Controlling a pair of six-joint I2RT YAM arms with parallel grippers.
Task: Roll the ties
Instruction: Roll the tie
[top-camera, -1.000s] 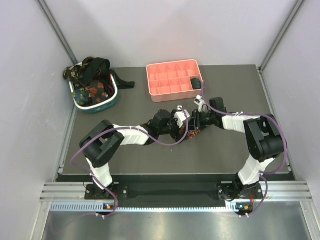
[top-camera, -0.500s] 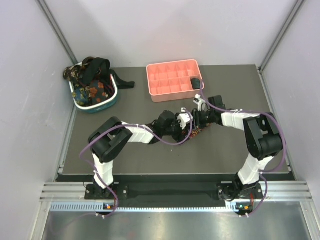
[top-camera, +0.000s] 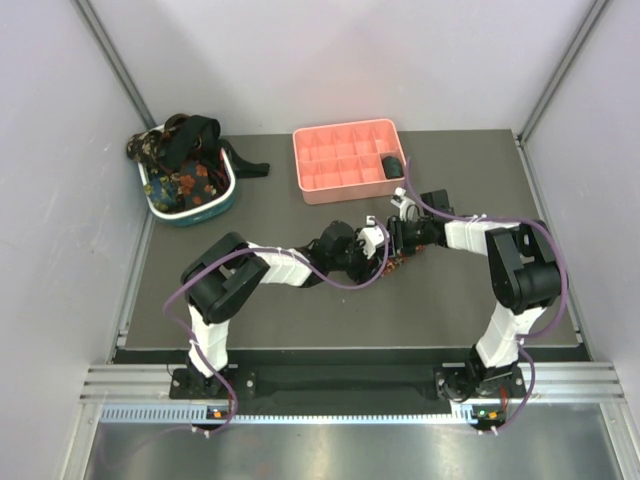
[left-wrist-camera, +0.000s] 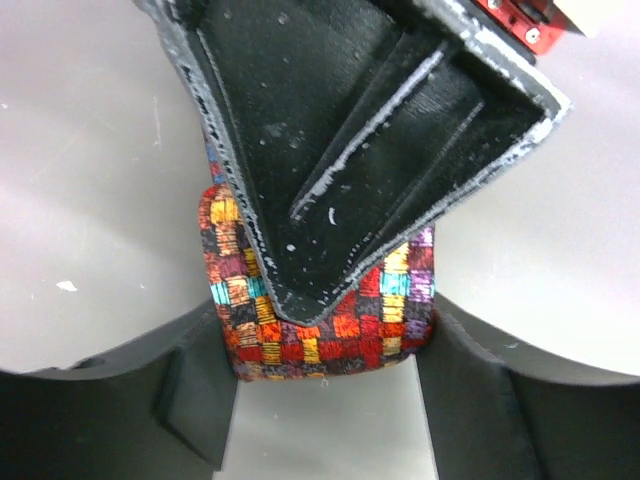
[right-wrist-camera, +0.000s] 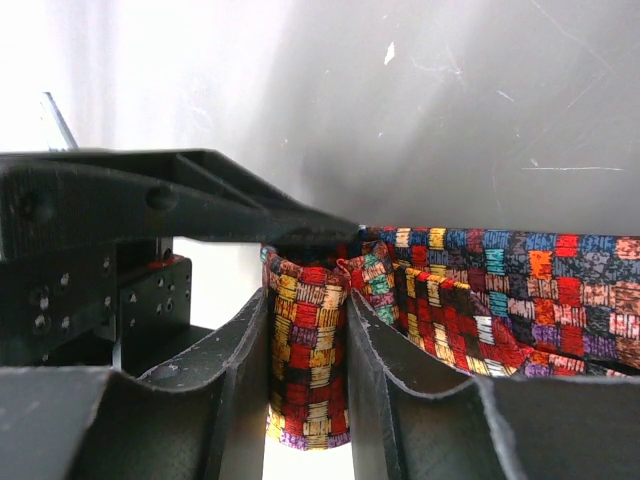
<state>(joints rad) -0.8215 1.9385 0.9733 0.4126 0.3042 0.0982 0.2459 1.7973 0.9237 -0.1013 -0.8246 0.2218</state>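
A red-yellow-dark plaid tie (top-camera: 393, 263) lies at the table's middle, partly rolled. My right gripper (right-wrist-camera: 307, 330) is shut on a folded loop of it (right-wrist-camera: 305, 370), and the loose length (right-wrist-camera: 500, 290) runs off to the right. In the left wrist view the same roll (left-wrist-camera: 320, 335) sits between my left gripper's (left-wrist-camera: 322, 345) fingers, which touch both of its sides; one black right finger (left-wrist-camera: 350, 130) comes down onto it from above. From the top view the left gripper (top-camera: 377, 248) and right gripper (top-camera: 398, 242) meet nose to nose over the tie.
A pink compartment tray (top-camera: 298, 160) stands behind the grippers, with a dark rolled item (top-camera: 392, 166) in its right compartment. A teal-and-white basket (top-camera: 190, 212) at the back left holds several more ties (top-camera: 185, 165); a black one (top-camera: 252, 170) trails over its rim onto the table.
My left arm has reached lower and its jaws have narrowed around the plaid roll. The right gripper has kept its grip and barely shifted.
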